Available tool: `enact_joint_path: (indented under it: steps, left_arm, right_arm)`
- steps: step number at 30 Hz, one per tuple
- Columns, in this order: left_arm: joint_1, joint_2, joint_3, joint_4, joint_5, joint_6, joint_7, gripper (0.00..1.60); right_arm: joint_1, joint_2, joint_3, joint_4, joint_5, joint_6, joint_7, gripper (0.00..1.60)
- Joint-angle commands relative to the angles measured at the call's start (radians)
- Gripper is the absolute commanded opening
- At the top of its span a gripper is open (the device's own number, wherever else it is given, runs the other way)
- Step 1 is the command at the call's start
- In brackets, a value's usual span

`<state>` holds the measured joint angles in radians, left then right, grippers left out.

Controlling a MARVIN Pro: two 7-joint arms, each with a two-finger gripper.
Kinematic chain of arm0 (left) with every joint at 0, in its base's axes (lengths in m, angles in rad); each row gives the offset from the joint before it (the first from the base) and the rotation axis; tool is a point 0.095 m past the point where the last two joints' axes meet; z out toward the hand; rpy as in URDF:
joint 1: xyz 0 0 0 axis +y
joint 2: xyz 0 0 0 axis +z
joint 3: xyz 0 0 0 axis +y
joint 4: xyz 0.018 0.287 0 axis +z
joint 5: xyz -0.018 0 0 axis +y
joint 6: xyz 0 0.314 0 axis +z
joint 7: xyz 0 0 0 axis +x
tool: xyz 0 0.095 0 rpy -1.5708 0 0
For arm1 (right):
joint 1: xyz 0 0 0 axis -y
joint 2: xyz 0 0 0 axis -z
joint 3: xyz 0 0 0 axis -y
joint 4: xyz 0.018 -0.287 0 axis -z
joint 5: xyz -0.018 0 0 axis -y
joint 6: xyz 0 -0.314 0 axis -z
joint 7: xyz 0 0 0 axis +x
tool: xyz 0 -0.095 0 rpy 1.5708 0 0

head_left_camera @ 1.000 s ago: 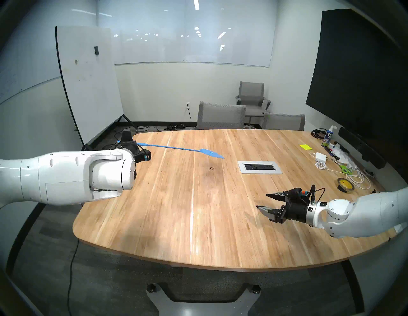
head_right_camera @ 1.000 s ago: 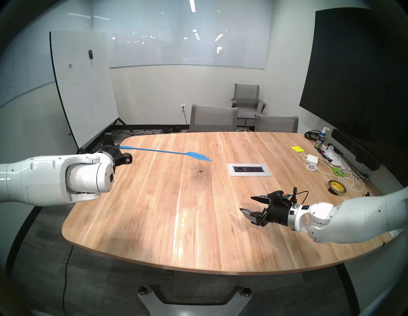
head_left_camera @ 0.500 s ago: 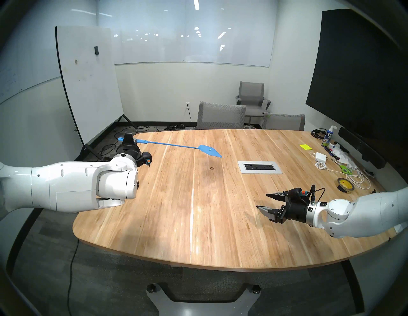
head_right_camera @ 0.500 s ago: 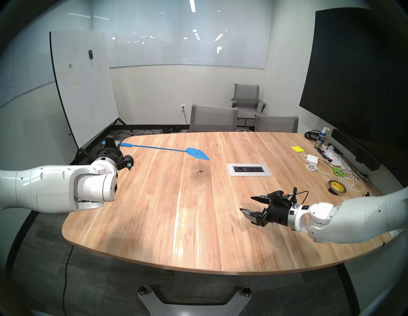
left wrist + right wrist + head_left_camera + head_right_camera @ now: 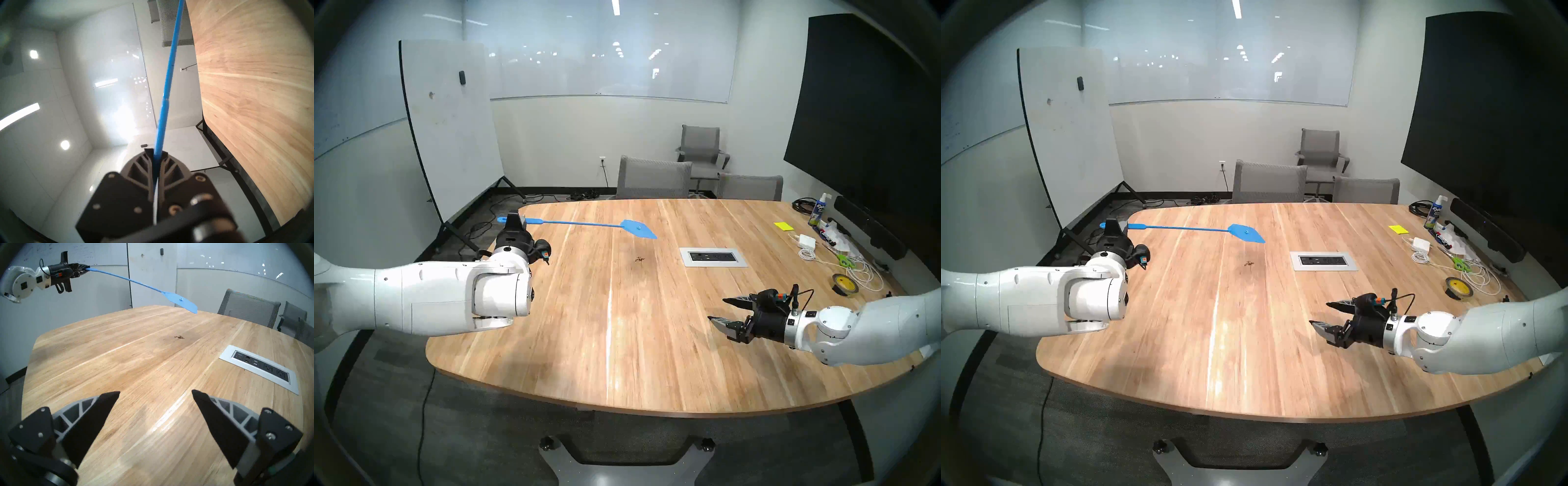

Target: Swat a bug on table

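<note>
1. The bug [image 5: 639, 259] is lying on the table [image 5: 619, 339], left of the silver outlet panel [image 5: 713, 257] and well clear of every edge.
2. The left gripper [image 5: 514, 220] is clamping the handle of a blue fly swatter [image 5: 582, 223]; in the left wrist view the jaws are pressing against both sides of the handle [image 5: 157, 152].
3. The swatter head [image 5: 638, 229] is hanging in the air above the table, beyond the bug and slightly to its right, not touching the wood.
4. Step in hand, as judged: aiming the swatter ahead of the strike.
5. The next move is calling for the head to be drawn back toward the robot until it is covering the bug, then brought down flat.
6. The right gripper [image 5: 721, 310] is standing wide apart, holding nothing, above the table's near right area.
7. The bug is showing as a tiny dark speck with thin legs [image 5: 179, 337], resting on a slightly darker patch of wood grain.
</note>
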<state>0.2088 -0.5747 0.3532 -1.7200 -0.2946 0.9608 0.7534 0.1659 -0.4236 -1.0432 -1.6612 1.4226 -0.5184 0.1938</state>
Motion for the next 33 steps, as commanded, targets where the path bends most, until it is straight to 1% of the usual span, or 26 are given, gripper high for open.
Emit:
enact_joint_path:
  steps: [1, 11, 18, 19, 20, 21, 22, 23, 25, 33]
  left_arm:
    - [0.015, -0.014, -0.046, 0.004, -0.041, -0.001, 0.084, 0.00]
    - [0.050, -0.029, -0.076, 0.019, -0.123, -0.001, 0.191, 0.00]
    - [0.066, -0.039, -0.094, 0.011, -0.166, -0.001, 0.210, 0.00]
    - [0.066, -0.039, -0.092, 0.010, -0.162, -0.001, 0.205, 0.00]
    - [0.069, -0.041, -0.085, 0.013, -0.154, -0.001, 0.223, 0.00]
    - [0.069, -0.039, -0.083, 0.014, -0.144, -0.001, 0.211, 0.00]
    - [0.070, -0.039, -0.074, 0.017, -0.141, -0.001, 0.225, 0.00]
    - [0.069, -0.036, -0.072, 0.018, -0.128, -0.001, 0.204, 0.00]
    - [0.073, -0.038, -0.059, 0.030, -0.116, -0.001, 0.219, 0.00]
    - [0.081, -0.051, -0.003, 0.081, -0.038, -0.001, 0.214, 0.00]
  right_arm:
    - [0.011, 0.000, 0.009, 0.001, 0.002, -0.003, 0.000, 1.60]
    - [0.011, 0.000, 0.010, 0.001, 0.002, -0.003, 0.000, 1.60]
    - [0.011, 0.000, 0.010, 0.001, 0.002, -0.003, 0.000, 1.60]
    - [0.011, 0.000, 0.010, 0.001, 0.002, -0.003, 0.000, 1.60]
    - [0.011, 0.000, 0.010, 0.001, 0.002, -0.003, 0.001, 1.60]
    - [0.011, 0.000, 0.010, 0.001, 0.002, -0.003, 0.001, 1.60]
    - [0.011, 0.000, 0.010, 0.001, 0.002, -0.003, 0.001, 1.60]
    - [0.011, 0.000, 0.010, 0.001, 0.002, -0.003, 0.001, 1.60]
    - [0.011, 0.000, 0.010, 0.001, 0.002, -0.003, 0.001, 1.60]
    - [0.011, 0.000, 0.010, 0.001, 0.002, -0.003, 0.001, 1.60]
